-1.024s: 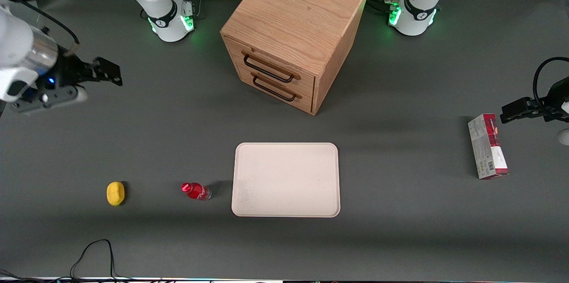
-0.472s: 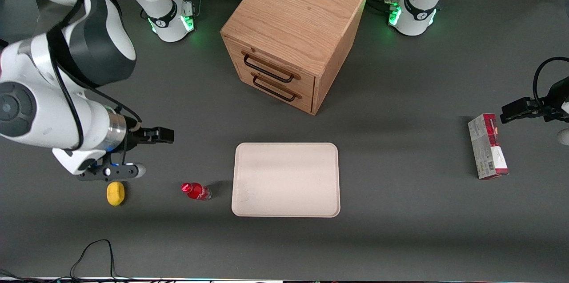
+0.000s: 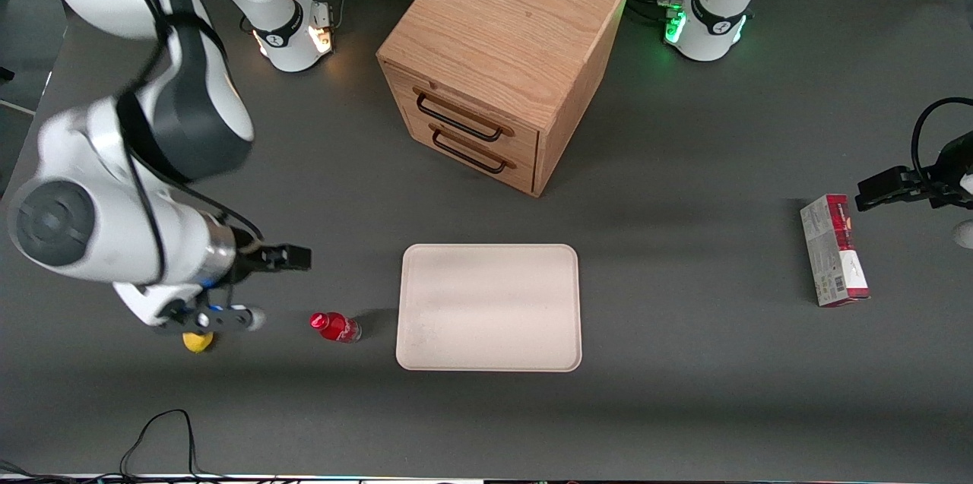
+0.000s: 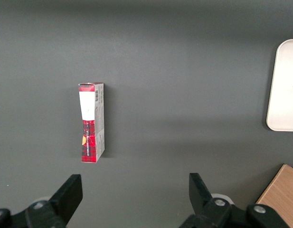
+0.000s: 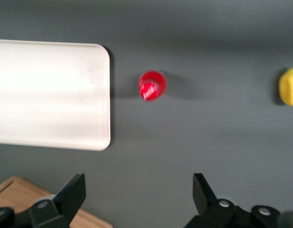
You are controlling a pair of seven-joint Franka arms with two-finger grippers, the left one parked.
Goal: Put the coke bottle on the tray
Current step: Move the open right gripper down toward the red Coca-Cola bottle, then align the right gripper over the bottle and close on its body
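Note:
The coke bottle (image 3: 334, 327), with red cap and red label, stands on the dark table beside the short edge of the cream tray (image 3: 489, 307). It does not touch the tray. My right gripper (image 3: 274, 288) hovers open and empty above the table, beside the bottle and a little farther from the front camera. In the right wrist view the bottle (image 5: 152, 86) shows ahead of the open gripper (image 5: 138, 192), next to the tray's rounded corner (image 5: 96, 61).
A yellow lemon-like object (image 3: 196, 342) lies beside the bottle toward the working arm's end, partly covered by the gripper; it also shows in the right wrist view (image 5: 289, 86). A wooden drawer cabinet (image 3: 502, 58) stands farther back. A red-and-white carton (image 3: 834, 250) lies toward the parked arm's end.
My right arm has swung in from the table's edge toward the front camera and the bottle, and now covers part of the yellow object. The bottle and tray have not moved.

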